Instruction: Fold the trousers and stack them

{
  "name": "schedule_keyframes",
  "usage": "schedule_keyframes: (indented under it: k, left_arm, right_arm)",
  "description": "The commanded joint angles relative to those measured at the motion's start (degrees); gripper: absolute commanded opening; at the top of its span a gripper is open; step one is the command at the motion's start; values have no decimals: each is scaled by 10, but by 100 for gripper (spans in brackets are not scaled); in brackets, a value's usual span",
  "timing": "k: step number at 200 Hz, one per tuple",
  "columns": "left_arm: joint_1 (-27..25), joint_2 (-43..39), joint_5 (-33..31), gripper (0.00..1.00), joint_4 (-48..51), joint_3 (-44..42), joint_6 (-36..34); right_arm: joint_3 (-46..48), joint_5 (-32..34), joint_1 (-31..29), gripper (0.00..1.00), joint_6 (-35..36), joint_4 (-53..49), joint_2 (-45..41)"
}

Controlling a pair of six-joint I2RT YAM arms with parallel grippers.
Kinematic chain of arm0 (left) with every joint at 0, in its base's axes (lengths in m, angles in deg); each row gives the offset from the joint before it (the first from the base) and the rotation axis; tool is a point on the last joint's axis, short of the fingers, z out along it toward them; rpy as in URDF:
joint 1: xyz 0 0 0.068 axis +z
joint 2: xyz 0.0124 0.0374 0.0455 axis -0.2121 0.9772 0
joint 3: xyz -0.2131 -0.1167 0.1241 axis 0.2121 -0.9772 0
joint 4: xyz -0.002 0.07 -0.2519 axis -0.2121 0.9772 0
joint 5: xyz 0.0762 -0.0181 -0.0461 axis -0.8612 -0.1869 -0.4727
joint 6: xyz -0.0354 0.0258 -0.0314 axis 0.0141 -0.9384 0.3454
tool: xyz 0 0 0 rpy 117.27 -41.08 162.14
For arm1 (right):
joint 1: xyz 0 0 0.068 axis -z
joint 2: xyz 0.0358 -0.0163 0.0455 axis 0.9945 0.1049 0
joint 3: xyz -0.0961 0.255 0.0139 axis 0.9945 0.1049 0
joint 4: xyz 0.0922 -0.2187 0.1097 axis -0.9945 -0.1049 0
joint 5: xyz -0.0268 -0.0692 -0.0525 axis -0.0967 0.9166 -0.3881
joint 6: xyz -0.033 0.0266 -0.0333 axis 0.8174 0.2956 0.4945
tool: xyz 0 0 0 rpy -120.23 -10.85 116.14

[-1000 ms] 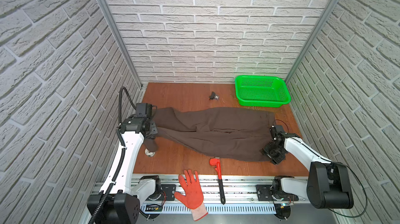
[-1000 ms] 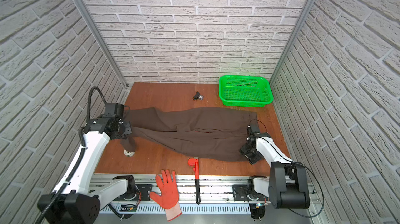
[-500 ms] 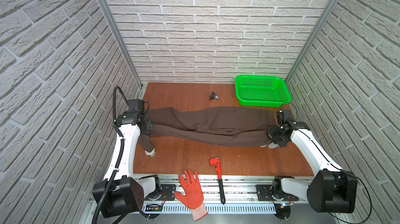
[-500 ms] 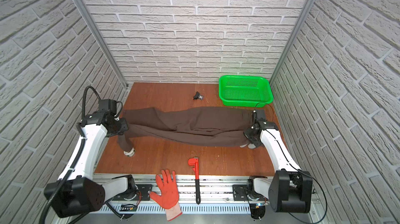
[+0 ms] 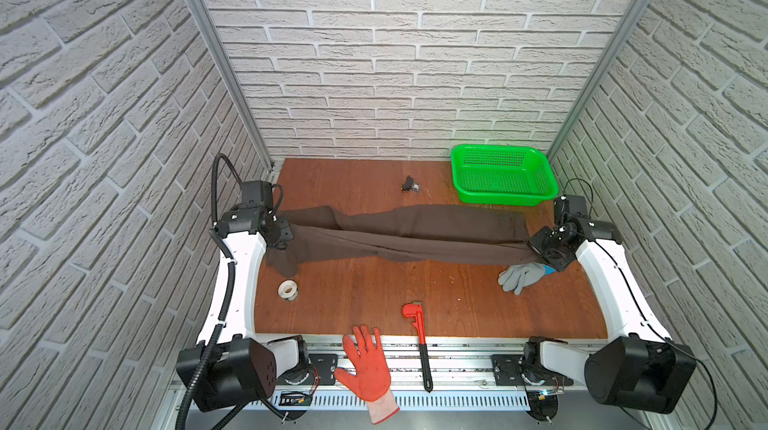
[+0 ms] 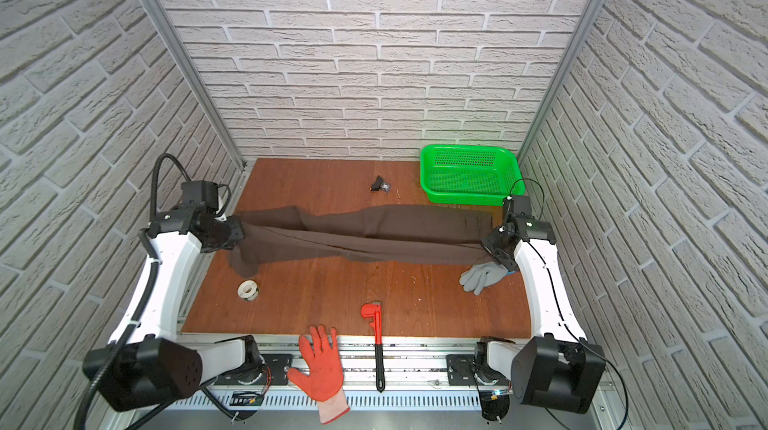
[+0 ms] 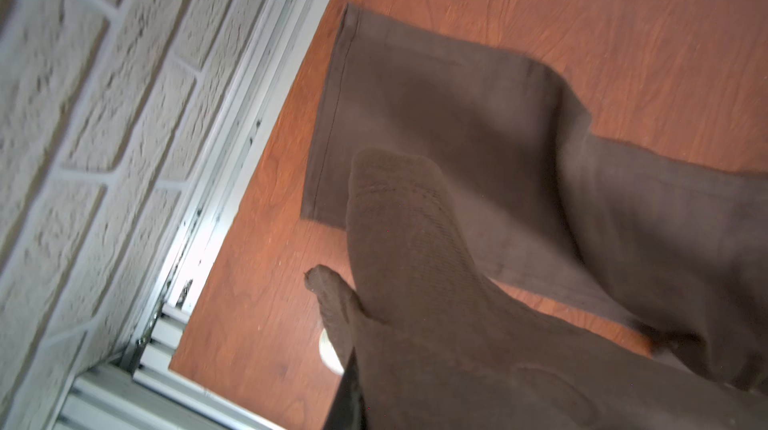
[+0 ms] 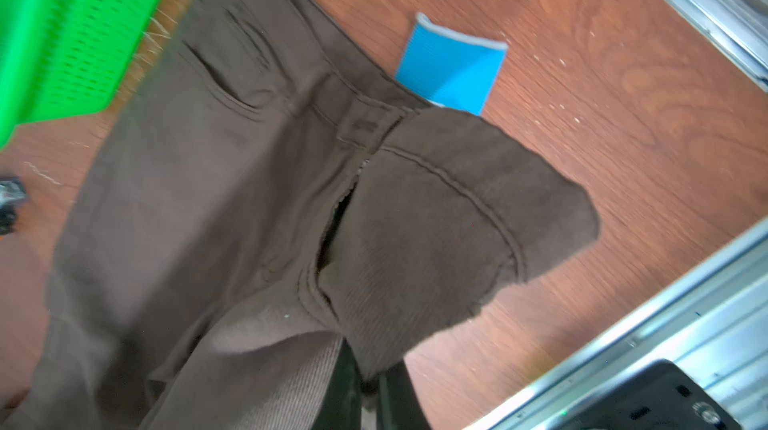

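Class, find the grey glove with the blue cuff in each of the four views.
In a top view: grey glove at the right, just in front of the trousers.
In a top view: same place.
Left wrist: not in it.
Right wrist: only its blue cuff, beside the trousers.
Shared landmark: the trousers.

The dark brown trousers (image 5: 415, 232) lie stretched left to right, near edge lifted, waistband at right.

Glove cuff (image 8: 453, 62) partly behind trousers (image 8: 208, 199)

Bright, even light, soft shadows. Top views bend at edges. Close-up dark brown cloth trousers (image 7: 457, 116) look blurry.
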State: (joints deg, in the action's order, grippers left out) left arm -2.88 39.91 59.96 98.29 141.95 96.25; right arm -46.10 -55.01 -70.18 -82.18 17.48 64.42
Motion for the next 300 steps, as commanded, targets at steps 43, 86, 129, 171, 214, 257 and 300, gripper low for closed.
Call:
schedule_keyframes:
  k: [43, 86, 129, 171, 214, 257, 300]
  left_arm:
    - [15, -45, -31, 14, 57, -51, 45]
    - [14, -48, -23, 23, 58, -58, 66]
    - [16, -69, -25, 34, 79, -59, 91]
    - [29, -122, 15, 52, 86, -74, 143]
    - [29, -161, 103, 74, 13, -170, 237]
    - [42, -128, 116, 78, -91, -239, 302]
    - [48, -77, 133, 85, -165, -288, 328]
  right_arm:
    - [55, 87, 97, 5, 49, -32, -72]
    - [85, 106, 147, 5, 20, 3, -82]
    - [105, 78, 166, 5, 4, 8, -106]
    - [123, 35, 165, 5, -2, -1, -135]
    - [148, -33, 165, 5, -3, 12, -145]
    - [157, -62, 159, 5, -6, 27, -139]
    - [165, -68, 158, 5, -10, 48, -121]
